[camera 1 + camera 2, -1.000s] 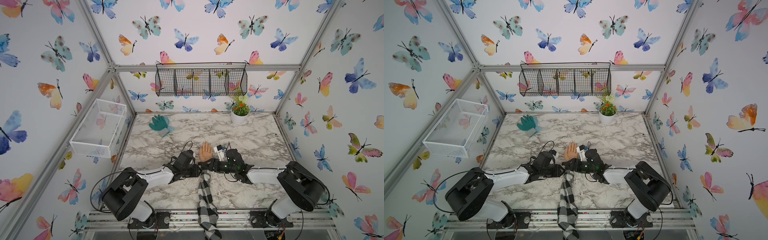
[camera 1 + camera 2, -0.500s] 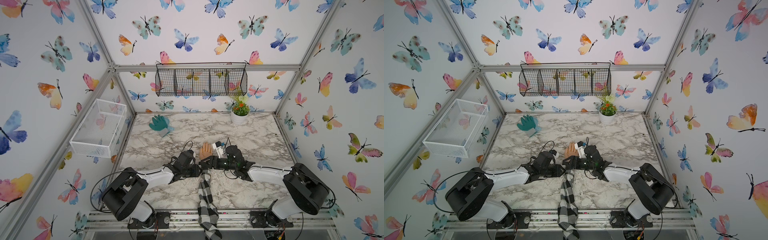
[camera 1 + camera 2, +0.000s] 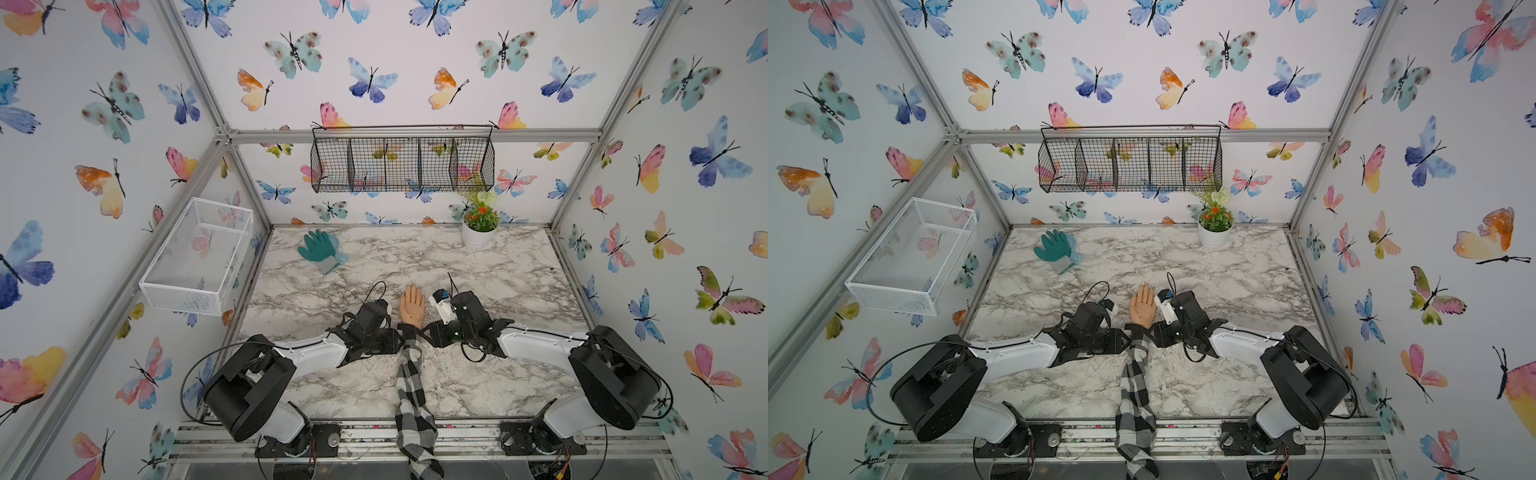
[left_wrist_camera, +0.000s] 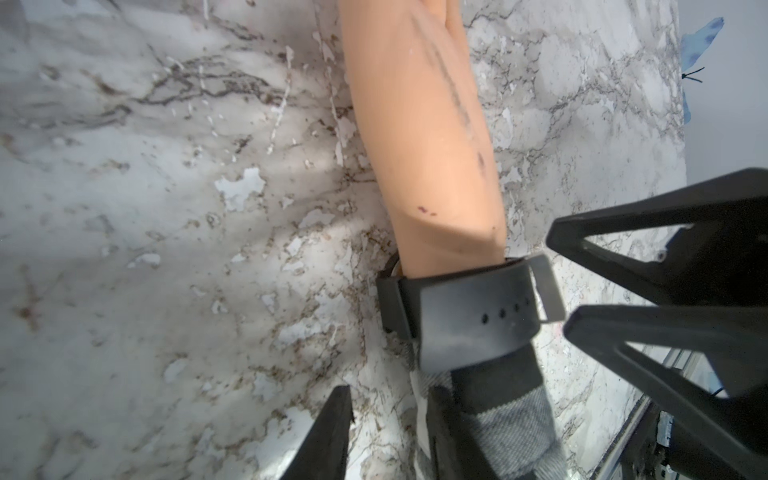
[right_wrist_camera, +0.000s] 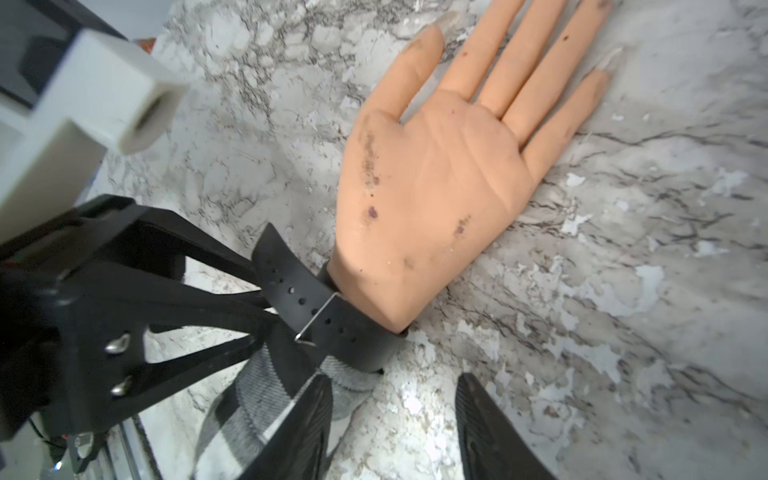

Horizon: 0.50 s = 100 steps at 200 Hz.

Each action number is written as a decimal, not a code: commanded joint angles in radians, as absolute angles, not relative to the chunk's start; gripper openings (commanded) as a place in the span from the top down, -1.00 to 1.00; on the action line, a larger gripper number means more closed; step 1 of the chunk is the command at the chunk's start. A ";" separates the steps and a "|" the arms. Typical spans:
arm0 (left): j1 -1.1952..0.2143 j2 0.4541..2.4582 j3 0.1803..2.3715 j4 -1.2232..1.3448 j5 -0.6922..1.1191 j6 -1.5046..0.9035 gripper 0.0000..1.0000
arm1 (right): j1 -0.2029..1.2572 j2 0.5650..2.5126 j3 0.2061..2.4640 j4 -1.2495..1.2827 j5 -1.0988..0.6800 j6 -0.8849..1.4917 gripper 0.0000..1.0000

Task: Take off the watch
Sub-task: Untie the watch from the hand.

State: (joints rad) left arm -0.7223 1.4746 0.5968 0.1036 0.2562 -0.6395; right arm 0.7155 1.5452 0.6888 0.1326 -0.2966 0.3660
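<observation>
A mannequin hand (image 5: pixel 436 174) lies palm up on the marble, its arm in a checked sleeve (image 3: pixel 409 382). The watch (image 5: pixel 361 336) is round the wrist and only its black strap shows. The strap's free end (image 5: pixel 274 266) sticks up past the metal buckle (image 5: pixel 318 320). In both top views the watch (image 3: pixel 408 329) (image 3: pixel 1139 328) sits between my two grippers. My left gripper (image 4: pixel 390 390) is narrowly open over bare marble, one finger against the sleeve just short of the strap end. My right gripper (image 5: pixel 395 380) is open on the wrist's other side, one finger by the sleeve below the buckle.
A teal glove (image 3: pixel 320 249) lies at the back left of the table and a potted plant (image 3: pixel 480 226) stands at the back right. A white mesh basket (image 3: pixel 199 257) hangs on the left wall, and a black wire basket (image 3: pixel 403 164) hangs on the back wall.
My right gripper's jaws have opened wider and its arm has shifted a little beside the wrist. The left arm and the hand have stayed put.
</observation>
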 commanded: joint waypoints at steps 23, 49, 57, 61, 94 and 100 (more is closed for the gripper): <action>-0.730 1.476 0.618 0.091 0.252 -0.624 0.30 | 0.717 1.583 0.730 0.101 -0.289 0.259 0.04; -0.730 1.482 0.620 0.091 0.252 -0.620 0.30 | 0.716 1.601 0.737 0.114 -0.306 0.260 0.05; -0.730 1.482 0.620 0.091 0.250 -0.620 0.30 | 0.716 1.611 0.742 0.119 -0.315 0.262 0.05; -0.730 1.484 0.621 0.091 0.250 -0.620 0.30 | 0.716 1.614 0.745 0.119 -0.316 0.262 0.05; -0.726 1.470 0.622 0.063 0.225 -0.611 0.31 | 0.718 1.632 0.756 0.137 -0.330 0.272 0.02; -0.722 1.461 0.619 0.052 0.218 -0.608 0.31 | 0.719 1.634 0.758 0.137 -0.332 0.272 0.02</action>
